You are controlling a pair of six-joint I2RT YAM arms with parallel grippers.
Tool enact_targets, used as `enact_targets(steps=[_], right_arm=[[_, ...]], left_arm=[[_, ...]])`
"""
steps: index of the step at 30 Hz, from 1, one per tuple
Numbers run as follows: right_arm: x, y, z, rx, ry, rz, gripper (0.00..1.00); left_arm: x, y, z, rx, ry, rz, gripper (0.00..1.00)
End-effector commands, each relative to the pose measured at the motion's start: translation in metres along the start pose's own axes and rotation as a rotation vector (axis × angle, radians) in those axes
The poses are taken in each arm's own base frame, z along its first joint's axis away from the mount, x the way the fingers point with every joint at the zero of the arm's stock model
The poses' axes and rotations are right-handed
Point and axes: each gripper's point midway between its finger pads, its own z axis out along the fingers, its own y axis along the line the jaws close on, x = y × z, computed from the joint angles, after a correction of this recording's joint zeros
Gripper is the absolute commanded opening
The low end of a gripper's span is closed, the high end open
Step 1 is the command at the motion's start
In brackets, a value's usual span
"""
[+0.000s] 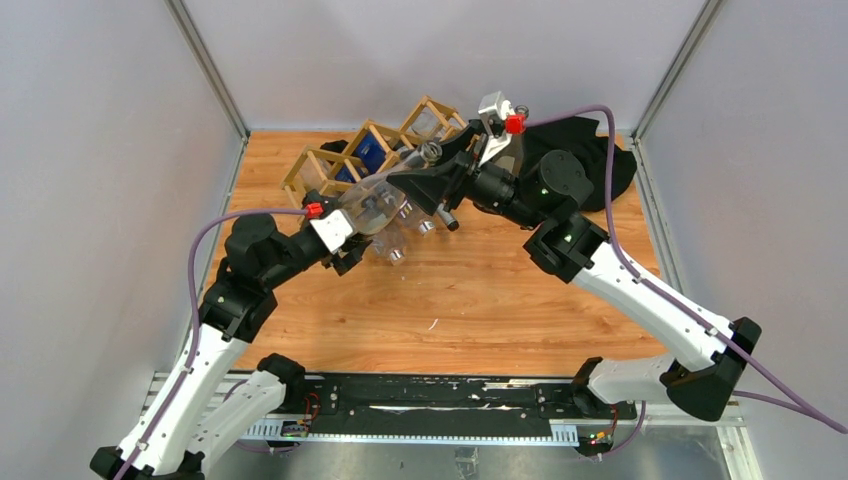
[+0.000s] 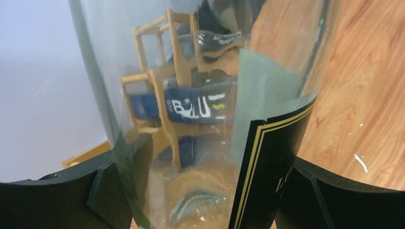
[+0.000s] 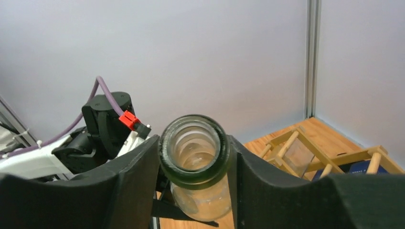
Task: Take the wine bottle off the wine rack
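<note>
Left fingers (image 2: 57, 195) clamp the body of the clear glass, black-labelled wine bottle (image 1: 378, 208); right fingers (image 3: 282, 191) pinch its mouth.

Bright, even, diffuse light; only soft shadows on the table (image 1: 480, 300). Left wrist view warped through wine bottle (image 2: 191, 95) glass.

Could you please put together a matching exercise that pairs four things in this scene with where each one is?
Things:
1. left gripper
2. right gripper
3. wine rack
4. black cloth

Places:
A. far right corner of the table
B. closed at the mouth of the wine bottle
C. clamped on the wine bottle's labelled body
D. back of the table, with a blue-labelled bottle in it

Pairs: 1-C, 2-B, 3-D, 4-A
</note>
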Motion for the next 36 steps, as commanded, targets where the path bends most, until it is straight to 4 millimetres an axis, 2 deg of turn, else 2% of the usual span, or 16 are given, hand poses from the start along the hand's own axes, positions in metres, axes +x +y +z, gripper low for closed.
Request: enact_targets(steps=[1,7,8,9,11,12,18,24,29,32,36], right_arm=[[-0.030,0.025,0.008,-0.091,-0.086,0.001,0.49],[-0.024,0.023,0.013,-0.090,-0.073,0.016,0.16],[-0.024,0.021,0.013,-0.083,-0.068,0.015,0.08],[-0.024,0.019,0.014,-0.070,-0.058,0.015,0.03],[-0.023,0.012,0.014,-0.032,-0.035,0.007,0.00],[-0.023,0.009,0.013,-0.013,-0.030,0.002,0.00],[-0.039,-0.010,-0.001,0.091,-0.027,0.000,0.00],[-0.048,-0.015,-0.025,0.159,0.007,-0.019,0.00],[-0.048,-0.028,-0.053,0.276,0.078,-0.072,0.00],[-0.049,-0.036,-0.070,0.340,0.098,-0.105,0.00],[-0.048,-0.047,-0.095,0.435,0.143,-0.164,0.00]], left_arm=[[-0.070,0.024,-0.011,-0.076,-0.209,0.004,0.00],[-0.066,0.017,-0.010,-0.044,-0.195,-0.029,0.00],[-0.065,0.016,-0.010,-0.038,-0.188,-0.038,0.04],[-0.063,0.015,-0.009,-0.028,-0.173,-0.053,0.20],[-0.057,0.008,-0.007,0.013,-0.129,-0.086,0.76],[-0.055,0.005,-0.007,0.039,-0.107,-0.096,0.98],[-0.035,-0.010,-0.007,0.145,0.065,-0.187,1.00],[-0.035,0.000,-0.012,0.158,0.193,-0.211,1.00],[-0.036,-0.014,-0.020,0.265,0.230,-0.206,1.00],[-0.031,-0.024,-0.024,0.326,0.258,-0.193,1.00],[-0.028,-0.019,-0.023,0.302,0.276,-0.185,1.00]])
